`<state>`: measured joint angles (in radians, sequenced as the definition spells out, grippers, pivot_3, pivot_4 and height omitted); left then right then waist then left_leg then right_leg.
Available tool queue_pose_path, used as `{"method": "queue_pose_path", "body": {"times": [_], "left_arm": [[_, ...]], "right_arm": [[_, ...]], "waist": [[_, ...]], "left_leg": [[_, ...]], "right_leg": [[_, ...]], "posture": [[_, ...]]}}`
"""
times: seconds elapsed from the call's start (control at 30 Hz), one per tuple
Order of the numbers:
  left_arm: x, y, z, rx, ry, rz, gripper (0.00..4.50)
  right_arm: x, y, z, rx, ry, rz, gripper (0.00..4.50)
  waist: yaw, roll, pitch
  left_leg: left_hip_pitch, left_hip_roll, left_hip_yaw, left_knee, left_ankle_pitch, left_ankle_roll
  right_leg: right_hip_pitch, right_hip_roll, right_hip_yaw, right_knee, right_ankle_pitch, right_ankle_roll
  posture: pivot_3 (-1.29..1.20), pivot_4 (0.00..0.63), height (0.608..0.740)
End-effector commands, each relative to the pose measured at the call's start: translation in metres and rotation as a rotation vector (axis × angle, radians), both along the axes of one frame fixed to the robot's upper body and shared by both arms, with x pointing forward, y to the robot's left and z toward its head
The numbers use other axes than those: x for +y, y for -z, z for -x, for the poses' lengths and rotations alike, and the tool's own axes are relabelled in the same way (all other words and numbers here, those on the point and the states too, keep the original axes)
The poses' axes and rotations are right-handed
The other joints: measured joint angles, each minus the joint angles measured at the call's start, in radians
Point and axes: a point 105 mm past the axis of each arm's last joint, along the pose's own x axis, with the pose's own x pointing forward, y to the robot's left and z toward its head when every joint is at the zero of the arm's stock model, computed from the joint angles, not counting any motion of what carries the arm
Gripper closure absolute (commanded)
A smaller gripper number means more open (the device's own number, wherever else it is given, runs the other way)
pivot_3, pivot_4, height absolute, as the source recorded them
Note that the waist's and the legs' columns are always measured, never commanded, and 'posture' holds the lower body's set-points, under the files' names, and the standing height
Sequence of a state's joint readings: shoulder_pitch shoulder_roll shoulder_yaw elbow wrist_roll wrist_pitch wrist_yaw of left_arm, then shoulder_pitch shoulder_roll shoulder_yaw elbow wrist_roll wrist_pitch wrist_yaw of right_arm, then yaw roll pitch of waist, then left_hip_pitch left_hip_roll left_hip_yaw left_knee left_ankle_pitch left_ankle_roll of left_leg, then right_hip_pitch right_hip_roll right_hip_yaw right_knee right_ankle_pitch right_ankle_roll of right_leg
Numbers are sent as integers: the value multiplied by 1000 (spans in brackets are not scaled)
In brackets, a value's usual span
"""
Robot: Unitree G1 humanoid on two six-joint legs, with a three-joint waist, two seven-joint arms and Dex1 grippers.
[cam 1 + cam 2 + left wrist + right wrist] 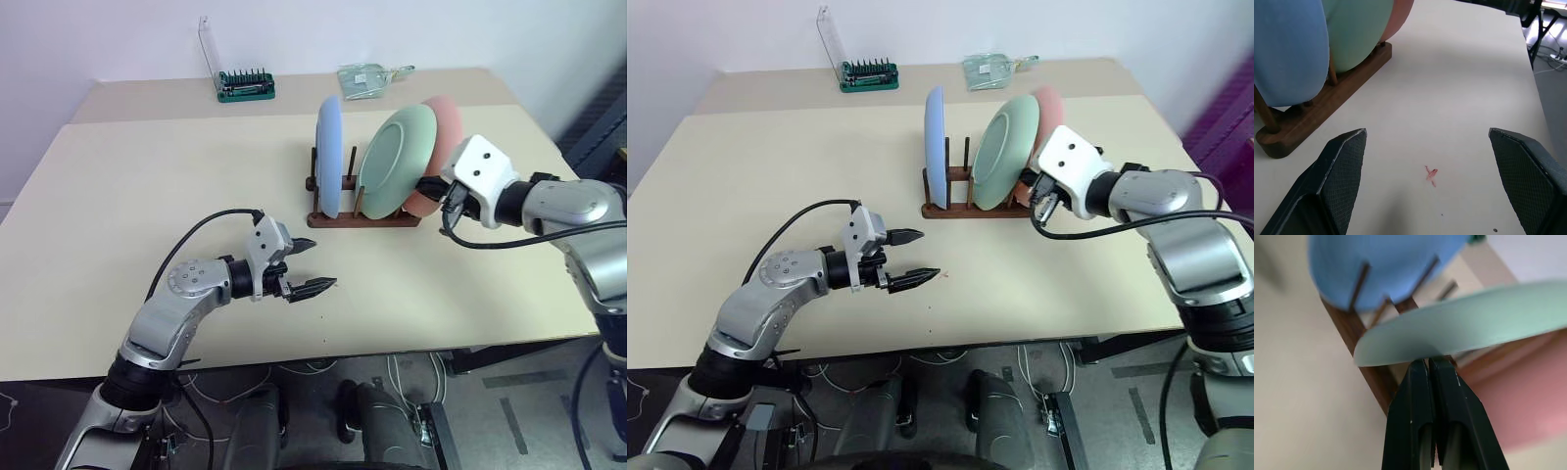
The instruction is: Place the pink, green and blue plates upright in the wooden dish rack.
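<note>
Rack (pixel 362 217) sitting mid-table, all three plates standing in it: blue plate (pixel 329 157) upright, green plate (pixel 395 161) leaning, pink plate (pixel 441 147) leaning behind green. Right gripper (pixel 1428 363) nearer, fingers pressed shut, empty, tips pointing at green plate's lower rim. Left gripper (pixel 306 266) hovering well apart over bare table (pixel 147 186), fingers spread wide, holding nothing. Bit set (pixel 245 86) and clear bag (pixel 367 78) sitting at far edge, out of way.

Closed right pincer (pixel 1432 363) under green plate (pixel 1464 325)

Beige surface (pixel 147 196); on it: wooden dish rack (pixel 362 217), green bit set (pixel 245 86) and clear packet (pixel 367 78) at far edge.
</note>
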<state>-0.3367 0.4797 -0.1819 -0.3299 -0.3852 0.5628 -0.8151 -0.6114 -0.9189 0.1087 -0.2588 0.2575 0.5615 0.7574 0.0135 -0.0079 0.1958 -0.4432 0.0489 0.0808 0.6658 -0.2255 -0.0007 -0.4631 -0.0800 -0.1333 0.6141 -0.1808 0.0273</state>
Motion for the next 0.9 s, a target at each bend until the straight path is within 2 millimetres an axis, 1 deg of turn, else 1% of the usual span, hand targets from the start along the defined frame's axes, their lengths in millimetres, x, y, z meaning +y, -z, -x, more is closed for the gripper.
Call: {"method": "queue_pose_path", "body": {"times": [0.03, 0.07, 0.13, 0.23, 0.33, 0.4, 0.43, 0.47, 0.5, 0.53, 0.57, 0.6, 0.67, 0.7, 0.8, 0.83, 0.9], "left_arm": [[-2, -9, 5, -25, 5, 22, 386], [-1, -8, 5, -22, 3, 23, 386], [-1, -7, 5, -20, 1, 23, 386], [-3, -7, 5, -15, 3, 25, 386], [0, -7, 2, -14, -5, 22, 386], [3, -7, -1, -16, -18, 18, 386], [15, -6, -7, -20, -55, 3, 386], [20, -6, -11, -24, -81, -8, 386], [33, -4, -16, -27, -125, -26, 386], [40, -3, -20, -30, -153, -37, 386], [46, -1, -22, -30, -175, -48, 386], [58, 1, -25, -29, -212, -64, 386], [87, 8, -31, -29, -308, -106, 386], [101, 13, -33, -34, -353, -128, 386], [124, 18, -33, -31, -431, -134, 386], [126, 19, -34, -27, -446, -128, 386], [135, 25, -31, -17, -483, -132, 386]], "right_arm": [[12, -19, 7, -75, -64, 7, 4445], [13, -20, 8, -78, -67, 9, 4445], [7, -20, 6, -84, -40, 28, 4445], [-11, -22, 5, -90, 15, 40, 4445], [-24, -22, 20, -59, -3, 25, 4445], [-30, -15, 33, 4, -27, 26, 4445], [-34, -1, 45, 79, -44, 29, 4445], [-40, 8, 55, 133, -54, 30, 4445], [-46, 21, 64, 188, -50, 25, 4445], [-52, 28, 70, 222, -43, 21, 4445], [-58, 32, 69, 229, -17, 1, 4445], [-66, 35, 65, 217, 24, -41, 4445], [-79, 41, 52, 176, 116, -99, 4445], [-82, 45, 48, 167, 137, -125, 4445], [-85, 51, 43, 154, 160, -197, 4445], [-87, 53, 41, 152, 169, -219, 4445], [-91, 65, 35, 144, 212, -243, 4445]], "waist": [[2, 0, 0], [2, 0, 0], [2, 0, 0], [2, 0, 0], [10, 0, 0], [16, 0, 0], [21, 0, 0], [25, -1, 0], [28, -1, -1], [28, -1, -1], [27, -1, 0], [24, 0, 0], [20, 0, 0], [17, 0, -1], [18, 0, -1], [21, 0, -1], [28, -1, -1]], "left_leg": [[0, 0, 0, 0, 0, 0], [0, 0, 0, 0, 0, 0], [0, 0, 0, 1, 0, 0], [0, 0, 0, 1, 0, 0], [0, -1, 0, 1, 0, 0], [0, -1, 0, 1, 0, 0], [0, -1, 0, 1, 0, 0], [0, -1, 0, 0, 0, 0], [1, 0, -1, 0, 0, 0], [1, 0, -1, 0, 0, 0], [1, 1, -1, 0, 0, 0], [1, 1, -2, 1, 0, 0], [2, 1, -1, 1, 0, 0], [3, 1, -1, 2, 0, -1], [4, 1, -1, 0, 0, -1], [3, 1, -1, 0, 0, -1], [2, 1, -1, -1, 0, -1]], "right_leg": [[0, 0, 0, 0, 0, 0], [0, 0, 0, 0, 0, 0], [1, 0, 0, 0, 0, 0], [1, 0, 0, 0, 0, 0], [1, 0, 0, 0, 0, 0], [1, -1, 0, 0, 0, 0], [1, -1, 0, 0, 0, 0], [1, 0, 0, 0, 0, 0], [2, 0, -1, 0, 0, 0], [2, 1, -1, 0, 0, 0], [2, 1, -2, 0, -1, -1], [2, 1, -2, 0, -1, -1], [1, 0, -2, 0, 0, -1], [2, -1, -2, 0, 0, -1], [1, -1, -3, 0, 0, -1], [1, -1, -3, 0, 0, -2], [0, -1, -3, 0, 0, -2]], "posture": [[0, 150, 730], [0, 150, 730], [0, 150, 730], [0, 150, 730], [0, 150, 730], [0, 150, 730], [0, 150, 730], [0, 150, 730], [0, 150, 730], [0, 150, 730], [0, 150, 730], [0, 150, 730], [0, 150, 730], [0, 150, 730], [0, 150, 730], [0, 150, 730], [0, 150, 730]]}}
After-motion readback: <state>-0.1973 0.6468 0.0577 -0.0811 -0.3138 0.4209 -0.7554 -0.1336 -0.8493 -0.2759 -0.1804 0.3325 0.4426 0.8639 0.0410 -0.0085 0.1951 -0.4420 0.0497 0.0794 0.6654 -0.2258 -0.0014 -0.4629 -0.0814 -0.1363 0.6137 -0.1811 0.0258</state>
